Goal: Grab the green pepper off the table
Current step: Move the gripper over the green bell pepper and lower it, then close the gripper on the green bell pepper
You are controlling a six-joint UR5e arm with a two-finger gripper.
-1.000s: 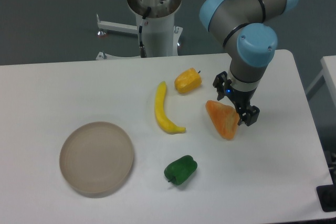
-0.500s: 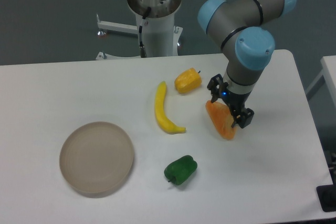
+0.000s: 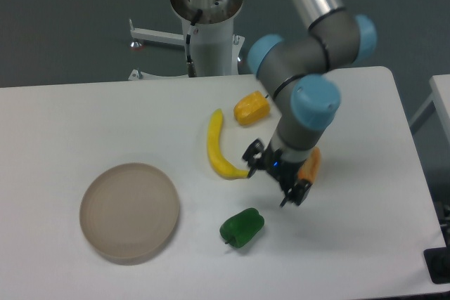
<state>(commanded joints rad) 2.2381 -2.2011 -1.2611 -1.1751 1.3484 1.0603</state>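
The green pepper (image 3: 242,227) lies on the white table (image 3: 365,244) near the front middle, glossy and dark green, stem toward the lower left. My gripper (image 3: 275,175) hangs well above and to the right of it, still some way off, jaws apart and empty. The arm covers most of the orange wedge-shaped piece (image 3: 310,164), of which only a strip shows at the gripper's right.
A yellow banana (image 3: 219,147) lies left of the gripper, its lower tip close to one finger in the picture. A yellow-orange pepper (image 3: 251,108) sits behind it. A round beige plate (image 3: 129,211) is at the front left. The arm's base column (image 3: 208,26) stands behind the table.
My gripper has moved from beside the orange wedge down and to the left, toward the green pepper. The arm now hides most of the wedge. The objects have not moved.
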